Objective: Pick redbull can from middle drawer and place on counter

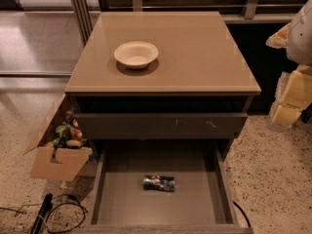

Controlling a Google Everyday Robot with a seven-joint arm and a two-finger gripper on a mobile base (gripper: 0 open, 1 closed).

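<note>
The pincer [291, 95] hangs at the right border of the view, beside the right edge of the counter [195, 57] and apart from it. It is spread wide open. The redbull can [159, 183] lies on its side on the floor of the pulled-out middle drawer [117, 199], near the centre, well apart from both side walls. On the counter a cream bowl [136, 54] stands left of the middle, with open surface to its right.
</note>
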